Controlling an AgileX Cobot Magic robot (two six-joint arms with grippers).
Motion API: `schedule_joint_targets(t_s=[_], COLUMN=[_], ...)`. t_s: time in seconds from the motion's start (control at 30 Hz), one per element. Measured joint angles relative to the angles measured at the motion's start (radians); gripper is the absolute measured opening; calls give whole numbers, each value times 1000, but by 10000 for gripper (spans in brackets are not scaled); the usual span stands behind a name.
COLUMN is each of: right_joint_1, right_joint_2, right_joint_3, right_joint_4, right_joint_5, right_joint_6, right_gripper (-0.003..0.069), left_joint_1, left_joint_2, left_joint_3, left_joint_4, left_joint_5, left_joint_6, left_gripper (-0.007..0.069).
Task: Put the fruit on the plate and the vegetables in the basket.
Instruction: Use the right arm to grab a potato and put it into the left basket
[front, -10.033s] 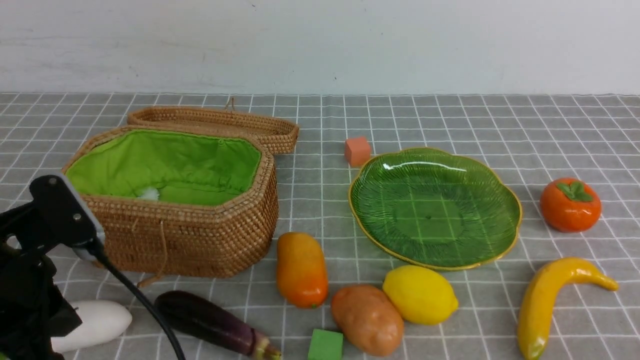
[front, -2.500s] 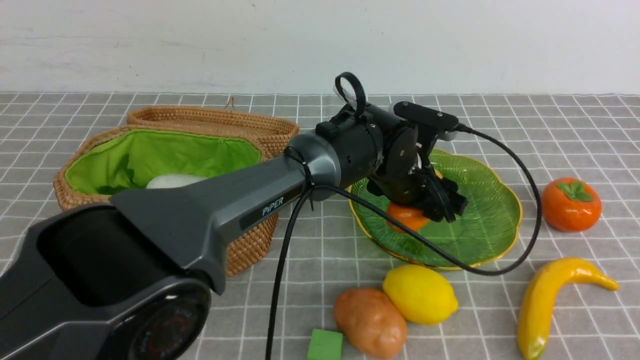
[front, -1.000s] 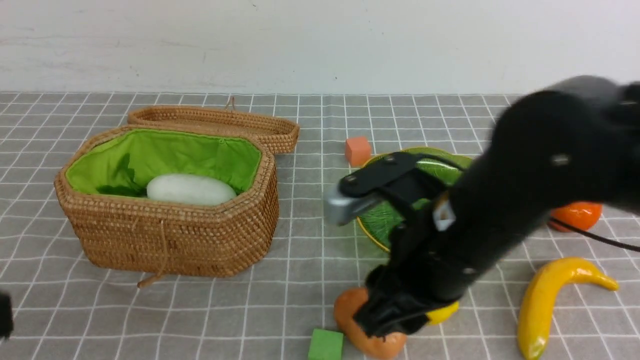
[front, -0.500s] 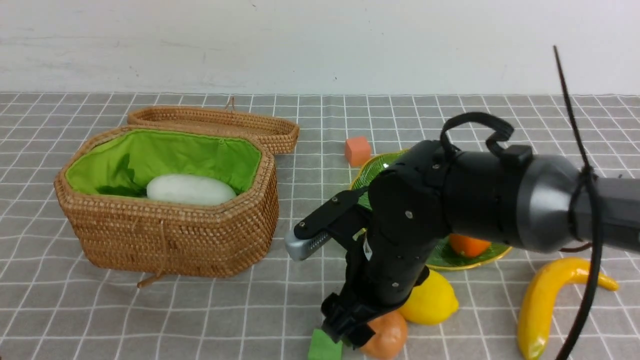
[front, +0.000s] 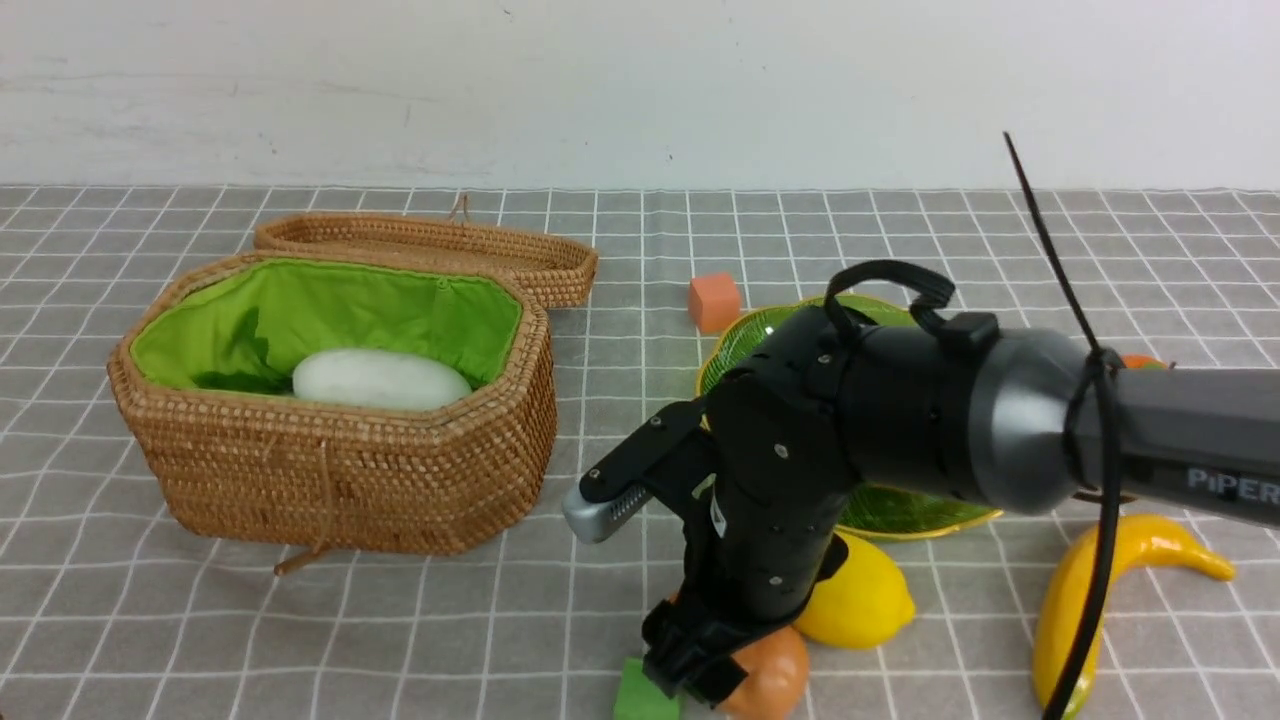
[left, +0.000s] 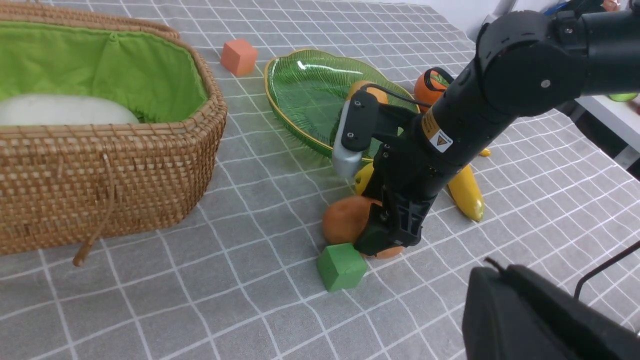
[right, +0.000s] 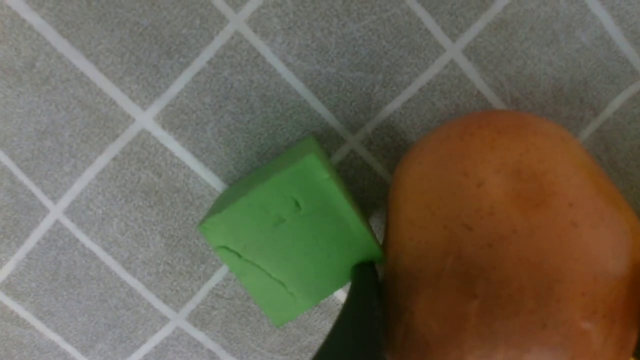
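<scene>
Lower now than half a second ago, the right gripper (front: 695, 668) has dropped onto the potato (front: 772, 682) at the near edge of the cloth. We see its jaws spread wide. One finger (right: 360, 310) is wedged between the green cube (right: 290, 230) and the potato, the other is hidden past the potato's right side, and nothing is lifted yet. Just beside the potato, to its far right, sits the lemon (front: 862, 605). Beyond that is the plate (front: 900, 512), with the mango (left: 365, 89) already on it. The persimmon (left: 427, 91) waits right of the plate and the banana (front: 1090, 590) lies near right, both on the cloth. Way over left, the basket (front: 350, 480) stands open with the radish (front: 380, 380) inside. So we're on the vegetable step, potato up next. By our reckoning the jaws must close across the potato without pinching the cube, then lift clear of the lemon and carry left over the wicker rim.
</scene>
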Motion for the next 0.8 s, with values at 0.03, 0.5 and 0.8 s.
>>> schedule_joint_targets(t_s=[0.03,0.5,0.8], right_joint_1=[0,1,1], right_joint_2=[1,29,30], right_joint_3=[-2,-13,-14], right_joint_4=[0,1,1], right_joint_5=[0,-13,-11], right_joint_6=[0,-34,-34], right_gripper=[635,629,618], left_joint_1=[0,0,0], left_joint_2=[0,0,0], left_joint_3=[0,0,0], left_joint_4=[0,0,0], left_joint_5=[0,-14,-22], left_joint_6=[0,0,0], left_gripper=[-13,-13,-13])
